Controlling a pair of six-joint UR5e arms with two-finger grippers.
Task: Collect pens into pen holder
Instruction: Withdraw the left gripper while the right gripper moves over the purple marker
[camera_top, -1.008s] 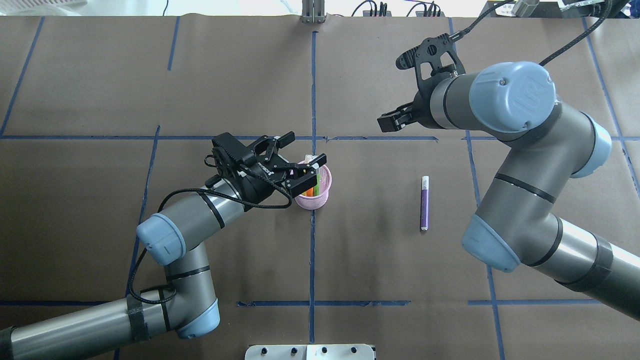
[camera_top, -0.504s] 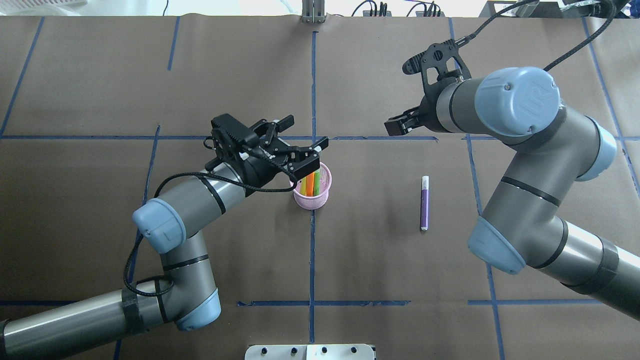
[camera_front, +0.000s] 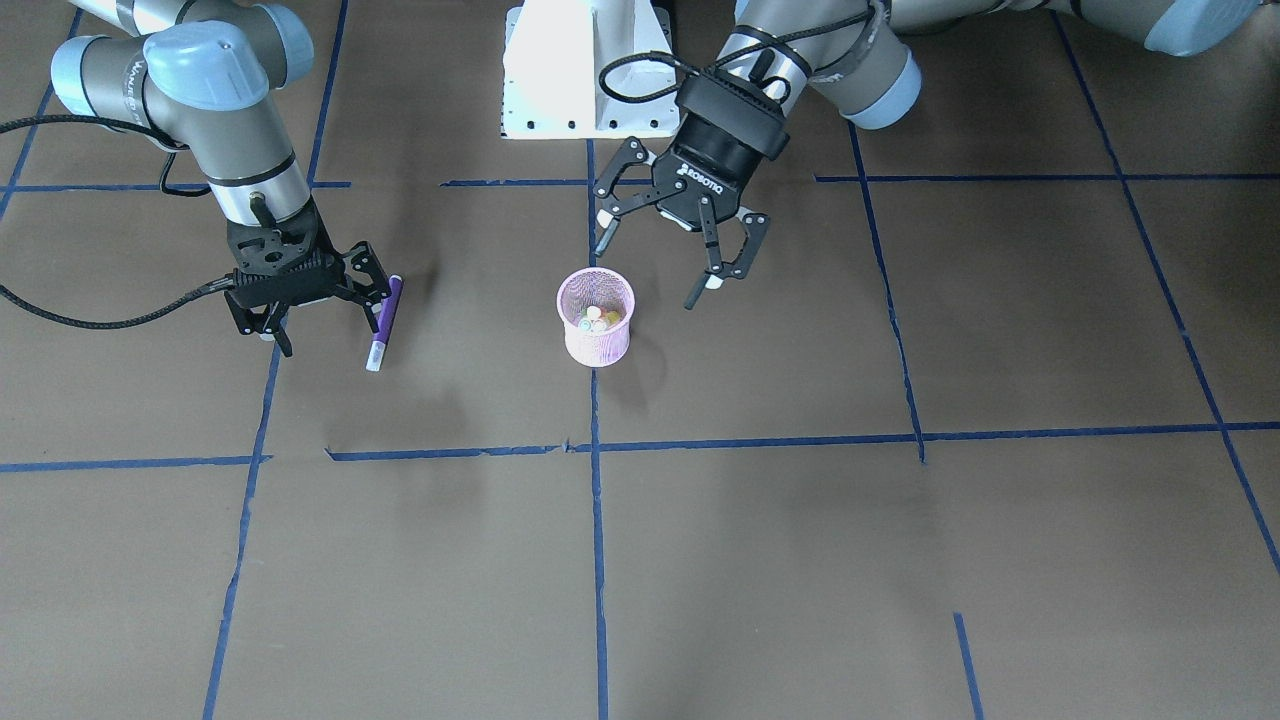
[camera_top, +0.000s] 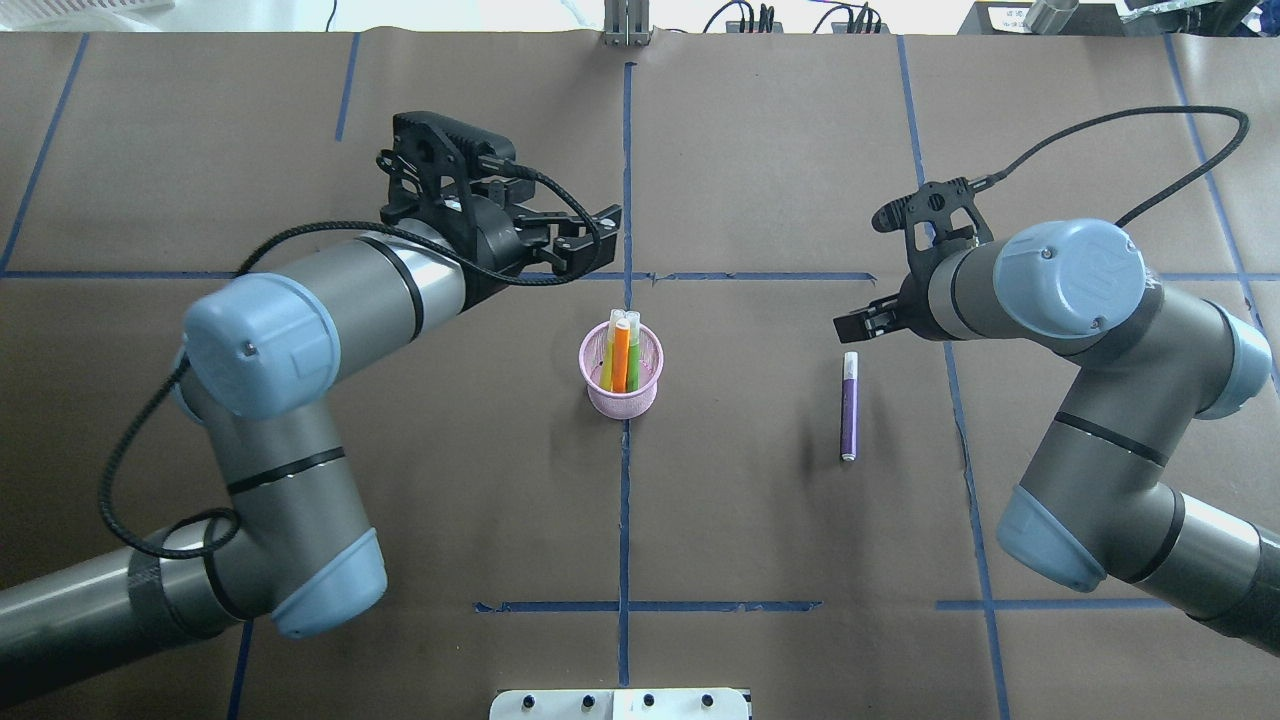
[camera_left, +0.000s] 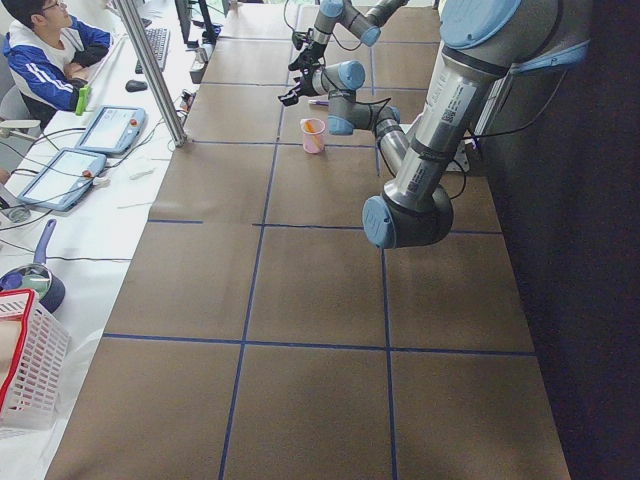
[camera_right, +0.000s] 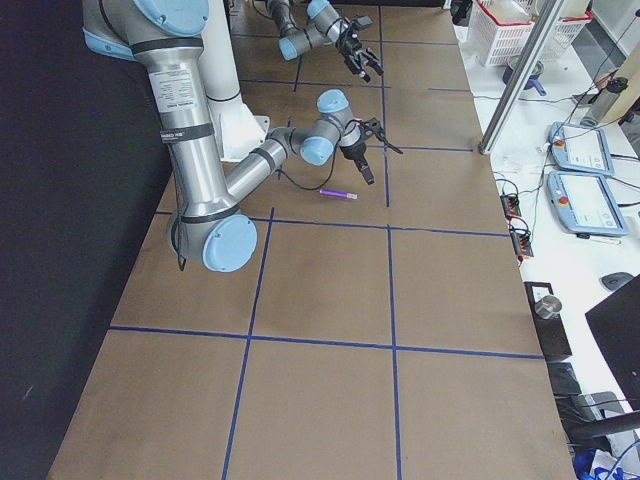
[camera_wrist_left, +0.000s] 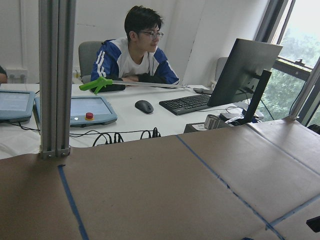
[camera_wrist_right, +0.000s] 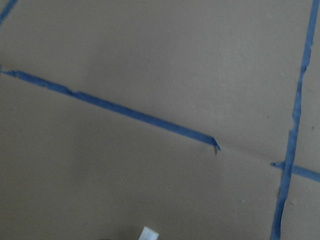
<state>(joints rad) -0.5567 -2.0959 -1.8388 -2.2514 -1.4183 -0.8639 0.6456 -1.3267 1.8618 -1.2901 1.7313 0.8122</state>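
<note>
The pink mesh pen holder (camera_top: 621, 388) stands upright at the table's middle, also in the front view (camera_front: 596, 335). The orange pen (camera_top: 621, 362) and the light green pen (camera_top: 607, 368) stand inside it. The purple pen (camera_top: 849, 408) lies flat on the table to its right, white tip pointing away from me; it also shows in the front view (camera_front: 384, 315). My left gripper (camera_front: 650, 275) is open and empty, raised beyond the holder. My right gripper (camera_front: 325, 320) is open, low over the pen's white-tipped end; that tip (camera_wrist_right: 148, 234) shows at the right wrist view's bottom edge.
Brown paper with blue tape lines (camera_top: 624, 500) covers the table. A white mounting plate (camera_front: 585, 70) sits at my base. An operator (camera_wrist_left: 137, 47) sits at a desk beyond the far edge, with tablets and a keyboard.
My left gripper, which was over the holder, has opened, lifted and moved just beyond it, leaving both pens in the cup. My right gripper has come down toward the purple pen.
</note>
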